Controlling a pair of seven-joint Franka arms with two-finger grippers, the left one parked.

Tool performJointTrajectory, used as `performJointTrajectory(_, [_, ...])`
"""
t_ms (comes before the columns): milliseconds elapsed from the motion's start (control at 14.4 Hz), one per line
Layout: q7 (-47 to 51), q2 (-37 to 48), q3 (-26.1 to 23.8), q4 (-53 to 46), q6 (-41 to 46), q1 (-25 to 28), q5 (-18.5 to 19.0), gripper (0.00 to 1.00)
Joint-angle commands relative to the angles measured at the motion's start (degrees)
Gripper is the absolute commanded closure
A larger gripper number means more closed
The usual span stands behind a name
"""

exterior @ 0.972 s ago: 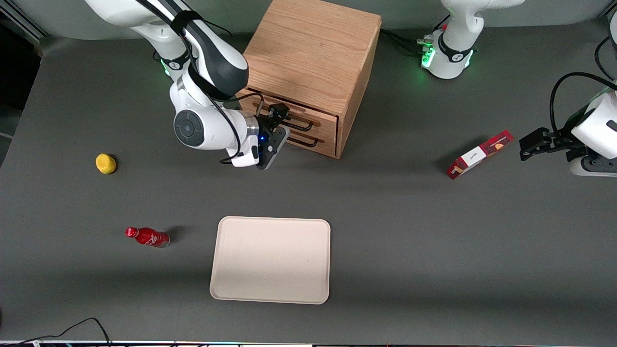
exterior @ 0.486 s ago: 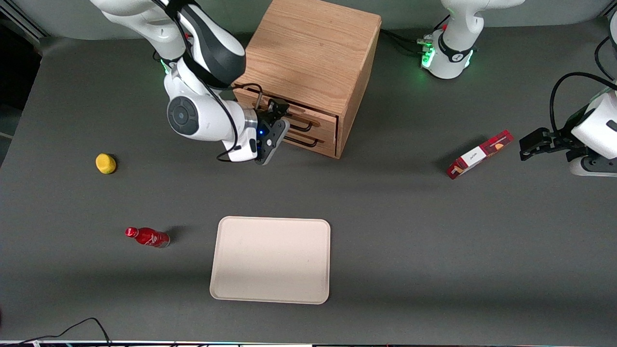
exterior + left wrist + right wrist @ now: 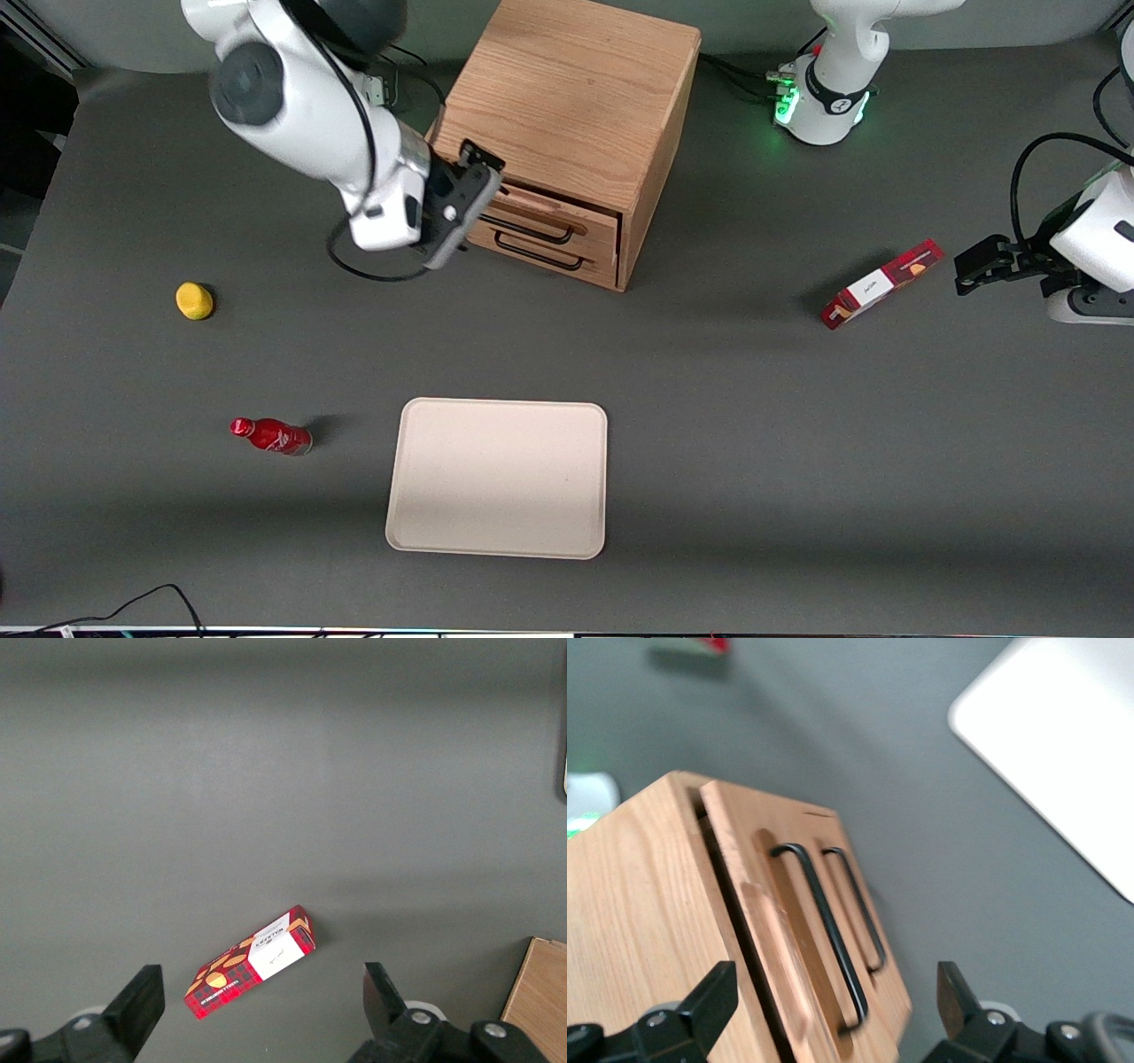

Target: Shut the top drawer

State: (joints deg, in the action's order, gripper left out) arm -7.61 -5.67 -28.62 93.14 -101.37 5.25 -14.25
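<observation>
Top drawer (image 3: 532,215) in the cabinet (image 3: 576,97) — nearly flush, slight gap visible. Gripper (image 3: 469,173) spread, empty, off the front's corner — might leave it ajar, or snag the handle (image 3: 824,930).

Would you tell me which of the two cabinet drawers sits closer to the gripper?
The top drawer, just under the cabinet top; the gripper hovers beside it, fingers open.

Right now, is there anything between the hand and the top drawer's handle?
No. In the right wrist view the hand is open and nothing lies between it and the top drawer handle.
</observation>
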Motion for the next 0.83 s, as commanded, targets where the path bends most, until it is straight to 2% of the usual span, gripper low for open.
performJointTrajectory(0, [15.45, 6.01, 2.33, -1.46, 6.08, -0.5, 4.48, 0.0])
performJointTrajectory(139, [30.04, 8.21, 7.77, -1.38, 9.86, -0.41, 6.24, 0.0])
performJointTrajectory(208, [35.33, 8.83, 9.27, -1.29, 11.01, -0.41, 8.6, 0.0])
performJointTrajectory(347, [42.83, 9.62, 10.42, -1.38, 11.54, -0.5, 17.28, 0.0])
performJointTrajectory(417, [43.81, 9.8, 11.3, -1.55, 11.55, -0.59, 18.72, 0.0])
performJointTrajectory(764, [42.77, 13.84, 21.3, 1.69, 11.81, -0.59, 18.73, 0.0])
